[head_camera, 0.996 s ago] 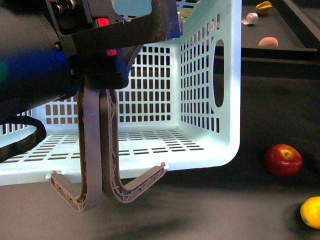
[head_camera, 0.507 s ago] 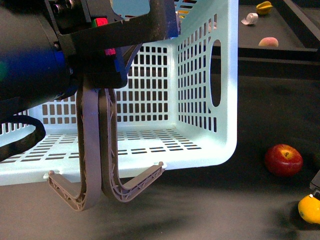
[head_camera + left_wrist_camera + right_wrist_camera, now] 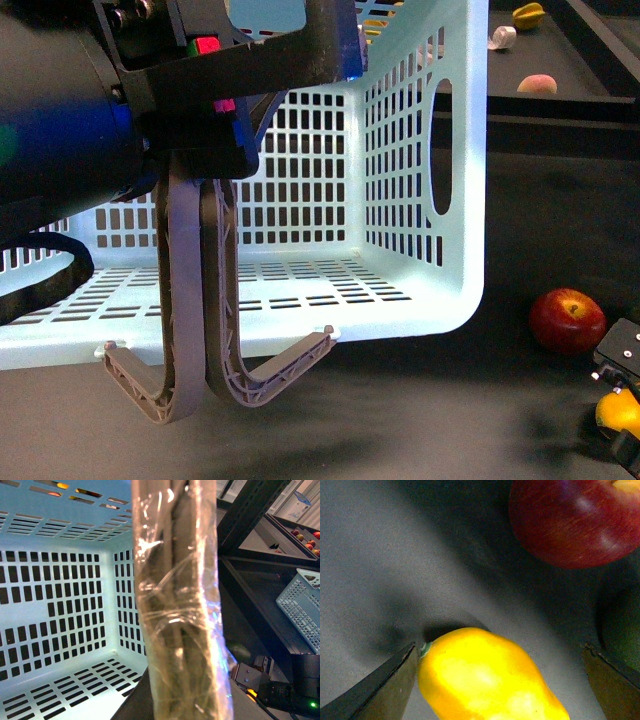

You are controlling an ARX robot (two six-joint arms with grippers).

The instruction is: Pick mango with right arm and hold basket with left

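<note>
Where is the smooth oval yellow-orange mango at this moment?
In the front view the oval yellow-orange mango lies on the dark tabletop at the robot's far right, just nearer than the round red apple, between the open jaws of the right gripper.

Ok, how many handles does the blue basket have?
2. The left-hand handle and the right-hand handle rise side by side from the basket's near rim, up behind the left arm. No others show.

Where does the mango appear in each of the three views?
Front: mango in the bottom right corner, half hidden, below the red apple.
Left wrist: only an orange sliver beyond the basket handles, probably it.
Right wrist: large, between the two fingers.
Shared landmark: the red apple, front and right wrist.
</note>
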